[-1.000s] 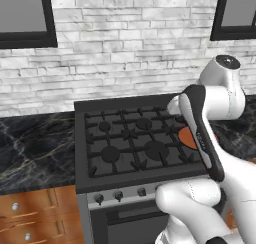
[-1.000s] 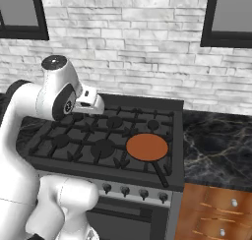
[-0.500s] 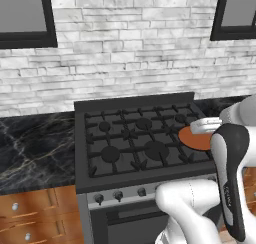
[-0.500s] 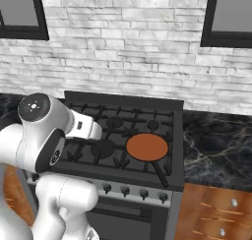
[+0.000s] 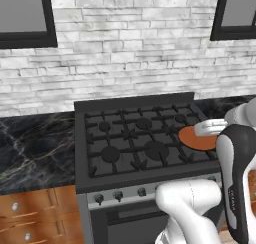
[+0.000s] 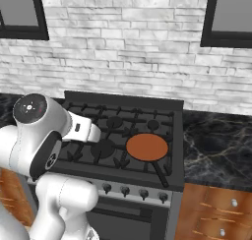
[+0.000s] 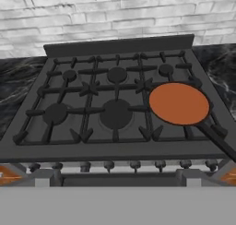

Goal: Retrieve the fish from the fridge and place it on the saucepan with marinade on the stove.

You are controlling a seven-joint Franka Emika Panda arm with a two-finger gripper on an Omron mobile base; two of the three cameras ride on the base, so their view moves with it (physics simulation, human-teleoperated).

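Observation:
The saucepan with marinade (image 7: pixel 179 103) sits on the front right burner of the stove (image 7: pixel 115 81), a shallow black pan with an orange-brown inside and its handle (image 6: pixel 160 174) pointing to the front right. It also shows on the stove (image 5: pixel 130 138) as the saucepan (image 5: pixel 197 138) and on the stove (image 6: pixel 113 131) as the saucepan (image 6: pixel 146 146). My gripper (image 7: pixel 115 177) hangs in front of the stove's knob edge, open, fingertips (image 7: pixel 46 177) far apart with nothing between them. The white hand (image 6: pixel 82 128) is left of the pan. The fish and the fridge are out of view.
Dark marble counter runs left of the stove (image 5: pixel 35 143) and right of it (image 6: pixel 216 145). Wooden drawers (image 6: pixel 216 209) sit below. A white brick wall (image 5: pixel 130 58) stands behind, with dark-framed panels (image 5: pixel 25 18) above. Knobs (image 7: pixel 108 165) line the stove front.
The arm has swung down and back from above the stove's right side to low in front of it. The gripper stays open. The pan has not moved.

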